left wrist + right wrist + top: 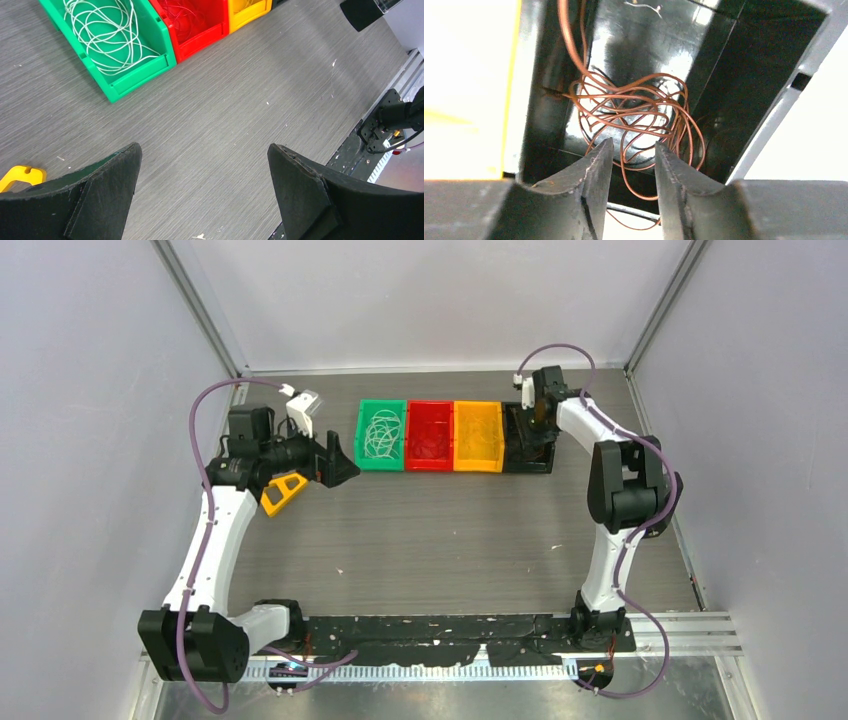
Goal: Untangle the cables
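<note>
Whitish cables (381, 435) lie coiled in the green bin (361, 450); they also show in the left wrist view (102, 30). Fine red cables (186, 20) lie in the red bin (200, 42). Brown cables (634, 107) lie in a tangle in the black bin (724, 75). My right gripper (633, 147) hangs over the black bin (528, 445), its jaws a little apart, with a brown loop passing between them, not pinched. My left gripper (205, 155) is wide open and empty over bare table, left of the green bin (135, 75).
A yellow bin (478, 435) stands between the red bin (430, 435) and the black one. The four bins form a row at the back of the table (450, 530). Walls stand close on three sides. A black rail (450, 630) runs along the near edge.
</note>
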You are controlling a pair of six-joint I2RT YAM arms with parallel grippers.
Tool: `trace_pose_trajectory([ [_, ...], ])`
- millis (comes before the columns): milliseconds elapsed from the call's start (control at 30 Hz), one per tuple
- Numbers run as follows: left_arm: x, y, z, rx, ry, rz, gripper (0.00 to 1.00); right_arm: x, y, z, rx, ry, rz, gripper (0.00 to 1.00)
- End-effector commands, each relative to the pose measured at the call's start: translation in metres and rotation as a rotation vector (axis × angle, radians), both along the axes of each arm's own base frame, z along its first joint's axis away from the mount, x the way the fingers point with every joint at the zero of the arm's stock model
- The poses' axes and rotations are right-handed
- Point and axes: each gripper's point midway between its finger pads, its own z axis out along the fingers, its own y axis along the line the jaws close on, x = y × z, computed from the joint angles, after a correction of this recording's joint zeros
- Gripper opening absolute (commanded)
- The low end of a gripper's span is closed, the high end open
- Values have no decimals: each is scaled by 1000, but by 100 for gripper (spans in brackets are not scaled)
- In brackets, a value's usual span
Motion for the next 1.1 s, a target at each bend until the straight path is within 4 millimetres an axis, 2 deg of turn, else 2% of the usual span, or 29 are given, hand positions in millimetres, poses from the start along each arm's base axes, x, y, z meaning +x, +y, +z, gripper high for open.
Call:
trace_pose_trajectory([
  [0,6,0,18,2,-48,1,100,12,17,41,69,-69,58,46],
  [167,6,0,15,4,-44,-1,99,3,23,68,96,-96,121,61],
  [367,8,-2,14,1,-36,-16,99,-13,34,104,140,-130,239,62],
  [467,7,-4,15,-10,-29,-31,100,-7,39,116,159,-172,270,61],
  [567,7,-5,15,-11,-24,-39,100,12,45,124,172,-205,271,60],
  [667,7,-5,15,-6,-22,-42,100,28,49,125,187,-211,252,58],
  [833,8,-4,17,-1,-9,-34,100,50,54,115,211,-186,209,54],
  [967,7,-3,16,1,-7,-32,100,61,50,96,172,-173,197,49],
  [1033,7,-3,15,3,-6,-33,100,63,47,83,154,-153,193,43],
  [1067,6,-3,15,3,-3,-32,99,63,45,76,142,-141,189,37],
])
